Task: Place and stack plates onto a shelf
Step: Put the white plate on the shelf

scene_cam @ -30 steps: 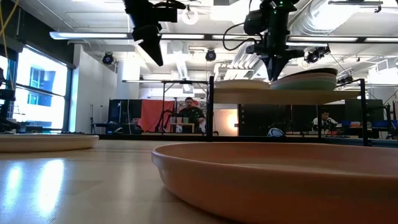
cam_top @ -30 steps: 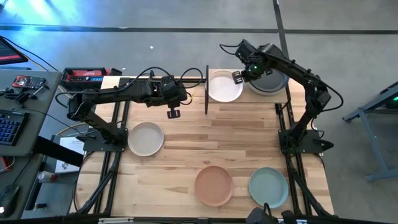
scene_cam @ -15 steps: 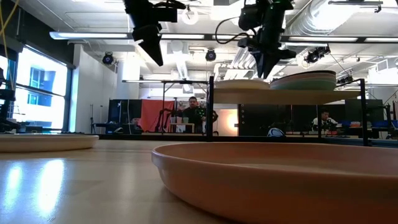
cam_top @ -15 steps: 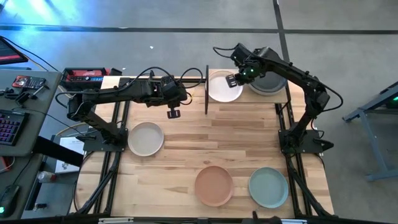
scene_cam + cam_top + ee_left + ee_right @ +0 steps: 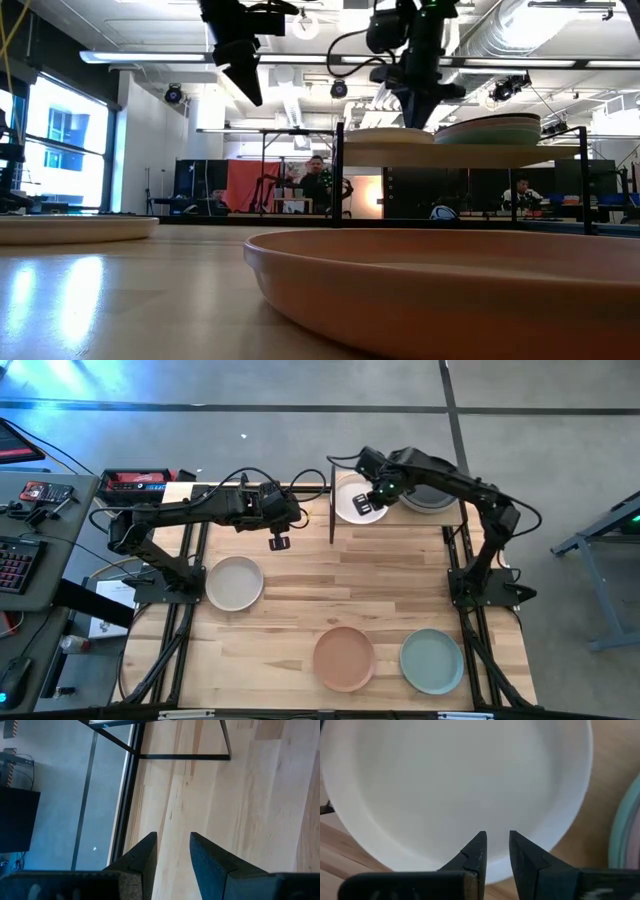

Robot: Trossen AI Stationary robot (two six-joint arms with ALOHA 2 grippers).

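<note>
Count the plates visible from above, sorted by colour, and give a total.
white plate: 1
grey plate: 1
cream plate: 1
terracotta plate: 1
pale green plate: 1
Total: 5; any plates under the grey one are hidden.

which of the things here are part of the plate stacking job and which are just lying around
Part of the job:
- shelf
- white plate on the shelf
- stack of plates beside it
- cream plate
- terracotta plate
- sage green plate

Lying about:
- keyboard
- red box

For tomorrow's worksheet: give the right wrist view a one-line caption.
Right gripper, fingers slightly apart and empty, hovers over the white plate on the shelf.
</note>
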